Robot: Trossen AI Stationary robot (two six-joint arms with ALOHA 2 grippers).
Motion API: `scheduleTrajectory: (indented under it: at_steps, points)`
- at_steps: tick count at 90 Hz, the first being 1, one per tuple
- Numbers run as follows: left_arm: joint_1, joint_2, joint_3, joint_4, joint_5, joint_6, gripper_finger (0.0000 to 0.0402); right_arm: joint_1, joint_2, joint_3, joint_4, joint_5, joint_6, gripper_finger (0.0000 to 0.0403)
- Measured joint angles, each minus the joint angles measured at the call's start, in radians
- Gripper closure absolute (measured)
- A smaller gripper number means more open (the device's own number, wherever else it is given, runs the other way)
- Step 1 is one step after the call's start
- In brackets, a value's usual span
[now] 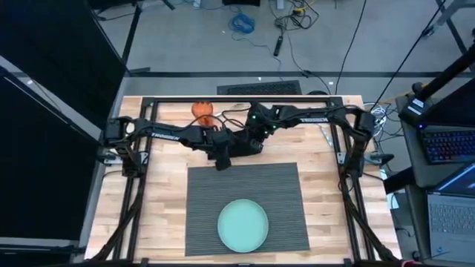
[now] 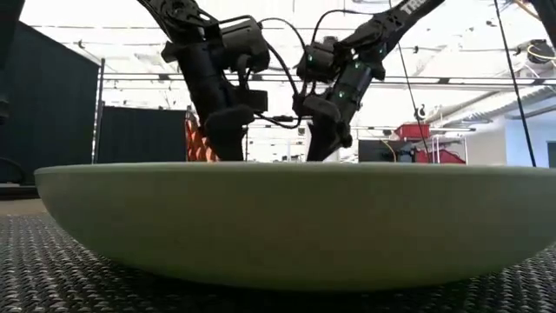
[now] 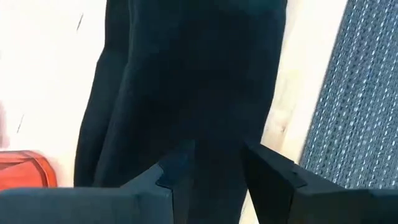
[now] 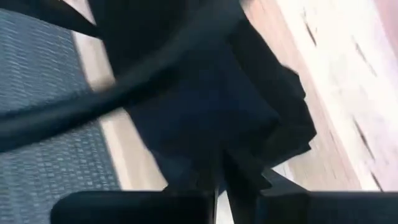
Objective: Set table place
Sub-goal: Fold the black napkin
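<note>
While I am reaching both arms over the table [image 1: 159, 193] toward its far half, my left gripper [image 1: 221, 162] is hanging just past the far edge of the placemat [image 1: 282, 193], and my right gripper [image 1: 252, 144] is hovering close beside it. From above I am counting one placemat lying on the near middle of the table, one pale teal plate [image 1: 243, 225] sitting on the placemat's near half, and one orange object [image 1: 202, 110] by the far edge; my arms are covering whatever lies under them there. My wrist cameras are filling that gap: the left one is showing a black napkin [image 3: 186, 81] lying on the bare wood beside the placemat's edge, with my left fingers [image 3: 273, 180] standing apart over it, gripping nothing. The right one is showing my right fingers [image 4: 186, 199] pressing together on a bunched corner of the same napkin. The table-level camera is showing only the plate's rim filling the front, with both arms coming down behind it. White lettering is running along my arms, too small for me to read.
</note>
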State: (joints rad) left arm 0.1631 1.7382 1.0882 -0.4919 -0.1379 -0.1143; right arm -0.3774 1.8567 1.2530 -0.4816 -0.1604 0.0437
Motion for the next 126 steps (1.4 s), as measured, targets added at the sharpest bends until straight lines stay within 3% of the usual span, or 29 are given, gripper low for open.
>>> scheduleTrajectory:
  at_steps: [19,47,87,108,126]
  points:
    - [0.0,0.0,0.0,0.033,0.0,-0.001,0.0284,-0.01,0.059,0.0,0.003,0.031,0.002,0.0403]
    - [0.015,0.002,0.0,0.241,-0.02,0.0,0.0284,-0.015,0.096,-0.001,0.016,0.031,0.034,0.0403]
    - [0.042,0.172,0.001,0.282,-0.026,-0.003,0.0284,-0.013,0.097,-0.001,0.004,0.037,0.054,0.0403]
    - [0.037,0.165,0.001,0.249,-0.226,-0.027,0.0299,-0.01,0.094,0.001,-0.104,0.118,0.05,0.0403]
    - [0.046,0.139,0.0,0.249,-0.209,-0.01,0.0322,-0.008,0.092,0.001,-0.122,0.134,0.05,0.0403]
